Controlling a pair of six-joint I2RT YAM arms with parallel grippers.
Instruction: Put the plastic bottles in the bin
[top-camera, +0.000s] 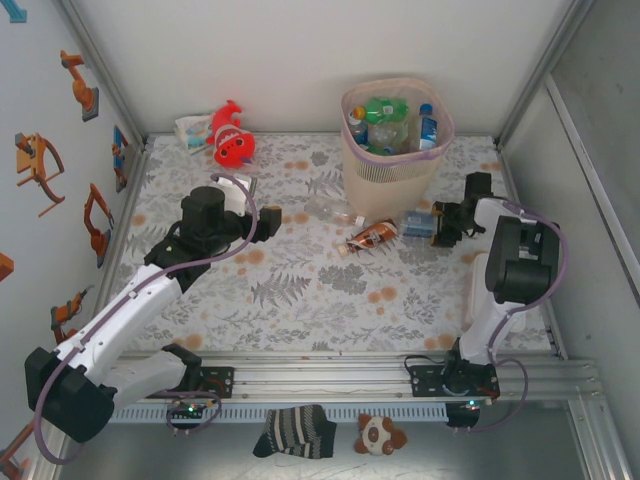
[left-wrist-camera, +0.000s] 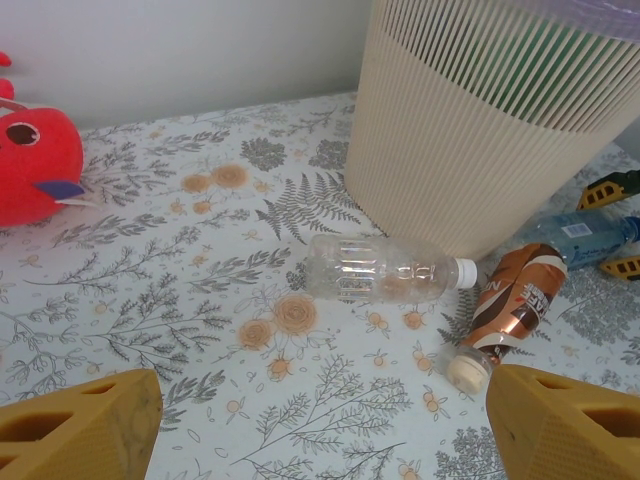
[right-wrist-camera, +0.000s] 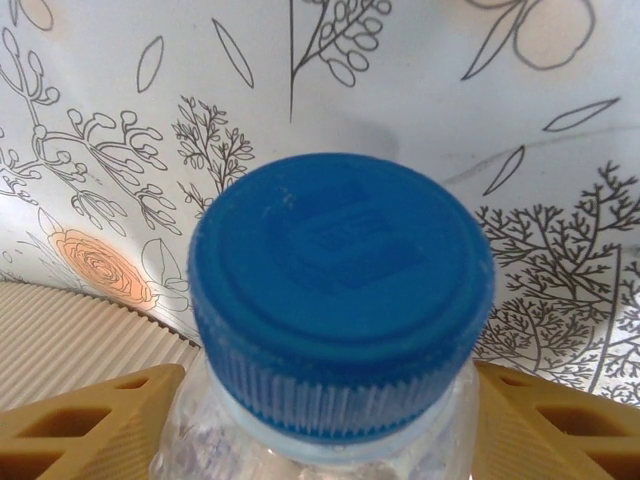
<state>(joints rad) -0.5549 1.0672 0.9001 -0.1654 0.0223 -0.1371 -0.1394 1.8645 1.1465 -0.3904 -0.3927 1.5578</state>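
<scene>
Gaping wide above the flowered tabletop (left-wrist-camera: 150, 300), the left gripper (left-wrist-camera: 320, 405) has open room ahead. A clear bottle (left-wrist-camera: 380, 268) lies ahead and a brown bottle (left-wrist-camera: 512, 305) ahead-right, lettering unreadable, both just beside the bin (left-wrist-camera: 480, 130). The right gripper (right-wrist-camera: 325, 425) is closing on a blue-capped bottle (right-wrist-camera: 340, 290), cap embossing illegible.

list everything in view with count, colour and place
bin: 1, beige, far centre
bottles in bin: at least 3, green and clear
clear bottle: 1, white cap, lying before bin
brown bottle: 1, brown, lying right of it
blue-cap bottle: 1, clear, between right fingers
fish plush: 1, red, far left
sock: 1, striped, below near rail
small plush: 1, brown-white, beside sock
left gripper: 1, yellow fingers, open, over table
right gripper: 1, yellow fingers, closing on blue-cap bottle
</scene>
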